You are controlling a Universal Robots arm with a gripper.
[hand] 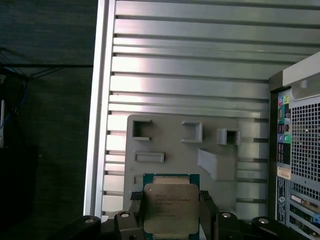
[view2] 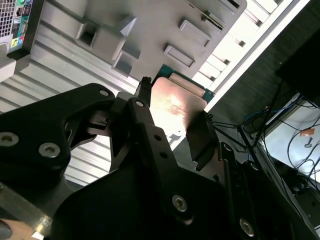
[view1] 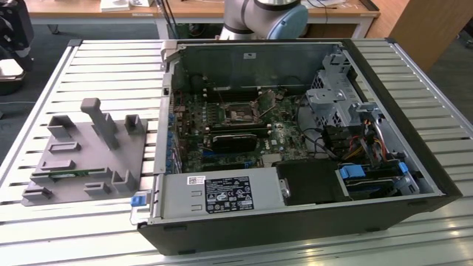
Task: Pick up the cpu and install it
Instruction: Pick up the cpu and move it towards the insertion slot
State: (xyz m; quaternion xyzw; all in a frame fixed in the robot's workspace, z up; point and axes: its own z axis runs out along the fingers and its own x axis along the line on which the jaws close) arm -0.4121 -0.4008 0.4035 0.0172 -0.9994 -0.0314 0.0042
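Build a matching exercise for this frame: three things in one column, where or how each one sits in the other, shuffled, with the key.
Things
1. small flat square silver-topped cpu
2. long narrow green memory stick
3. big black computer case

Places or states
A. lies open on the slatted metal table, boards showing
B. sits in a slot of the grey plastic tray
C. is clamped in the black gripper, above the tray

Pairs: 1-C, 2-B, 3-A

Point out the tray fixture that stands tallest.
The angled post near the middle of the grey tray; the other fixtures are low blocks and frames. The gripper holds the cpu.
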